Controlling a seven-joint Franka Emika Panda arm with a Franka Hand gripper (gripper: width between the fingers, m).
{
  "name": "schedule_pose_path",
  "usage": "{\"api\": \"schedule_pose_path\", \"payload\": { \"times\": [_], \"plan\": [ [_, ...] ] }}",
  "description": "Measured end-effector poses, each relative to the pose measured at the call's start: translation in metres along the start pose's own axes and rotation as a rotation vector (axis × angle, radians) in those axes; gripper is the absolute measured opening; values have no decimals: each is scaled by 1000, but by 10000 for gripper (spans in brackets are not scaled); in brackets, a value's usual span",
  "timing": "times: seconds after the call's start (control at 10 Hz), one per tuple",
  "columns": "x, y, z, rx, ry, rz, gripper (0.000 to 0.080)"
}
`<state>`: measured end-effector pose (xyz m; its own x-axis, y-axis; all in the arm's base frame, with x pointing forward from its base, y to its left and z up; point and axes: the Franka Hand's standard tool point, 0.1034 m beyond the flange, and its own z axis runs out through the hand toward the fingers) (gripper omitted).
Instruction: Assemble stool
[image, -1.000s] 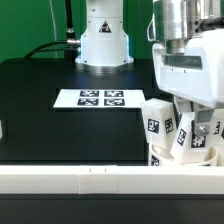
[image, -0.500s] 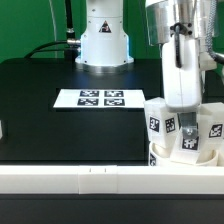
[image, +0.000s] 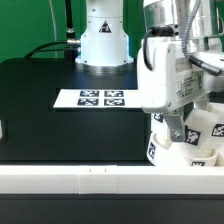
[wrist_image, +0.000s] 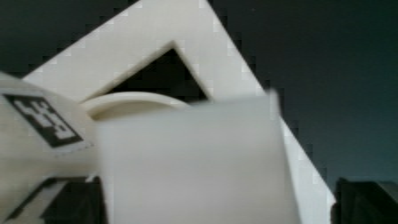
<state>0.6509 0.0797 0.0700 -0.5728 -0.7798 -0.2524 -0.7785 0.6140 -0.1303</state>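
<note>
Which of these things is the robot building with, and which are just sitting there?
For the stool:
- round seat
- block legs standing on it
- the gripper above them, one finger in view

Just sitting there:
- marker board
- white border rail
- black table

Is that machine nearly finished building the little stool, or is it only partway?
Partway, by the look of it. The round seat lies against the white border rail, with chunky legs standing up from it, so some fitting looks done. In hand: the end effector hangs low over those legs, its jaws opening. How many legs are seated, and how firmly, cannot be told. The marker board lies apart.
</note>
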Motion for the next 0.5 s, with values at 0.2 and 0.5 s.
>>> {"api": "schedule_pose_path", "payload": {
  "times": [0.2, 0.5],
  "plan": [
    [1, 0, 0, 0, 0, -22, 649],
    [0, -14, -17, 22, -13, -142, 649]
  ]
}}
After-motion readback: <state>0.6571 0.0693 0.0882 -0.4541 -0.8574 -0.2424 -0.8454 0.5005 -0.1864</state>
